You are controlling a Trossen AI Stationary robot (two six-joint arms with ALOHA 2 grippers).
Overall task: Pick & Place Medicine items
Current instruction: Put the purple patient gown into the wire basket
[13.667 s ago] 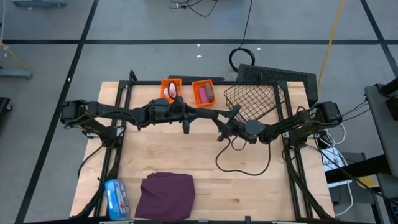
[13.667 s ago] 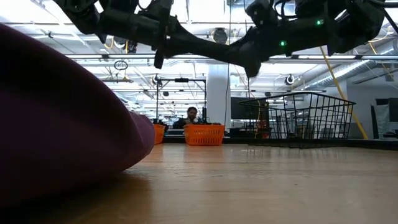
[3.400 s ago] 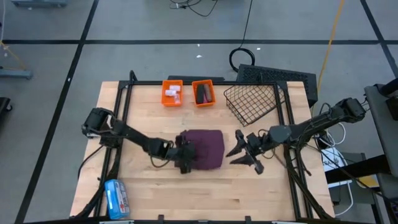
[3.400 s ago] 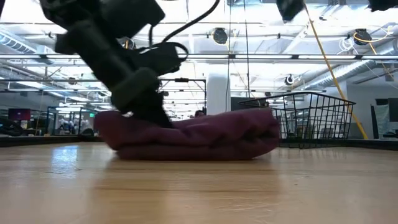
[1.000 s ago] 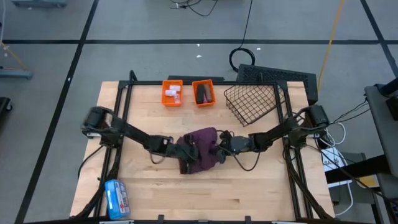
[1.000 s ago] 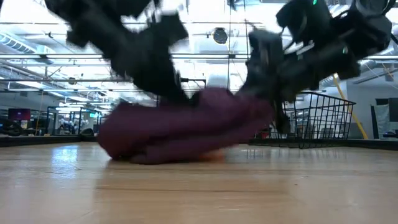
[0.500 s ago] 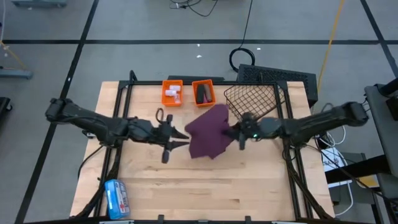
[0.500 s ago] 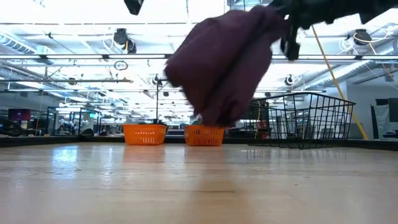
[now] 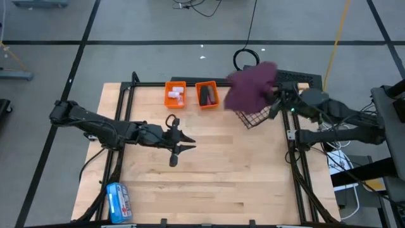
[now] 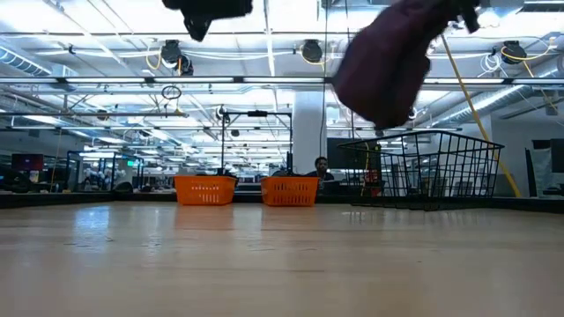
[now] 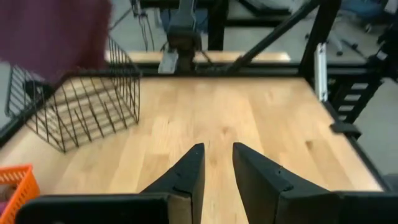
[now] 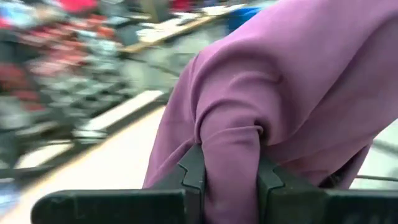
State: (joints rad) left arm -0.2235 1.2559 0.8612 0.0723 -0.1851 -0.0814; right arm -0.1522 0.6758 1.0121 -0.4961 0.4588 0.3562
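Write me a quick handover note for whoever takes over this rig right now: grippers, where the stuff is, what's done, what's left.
Right gripper: shut on the purple cloth, held in the air above the wire basket at the table's far right.
Left gripper: open and empty, above the bare middle of the table.
Medicine items: the white bottles sit in the left orange bin; a dark item sits in the right orange bin.
Blue-and-white packet: near-left corner.
Done: cloth lifted off the table.
Left: probably releasing the cloth into the basket.
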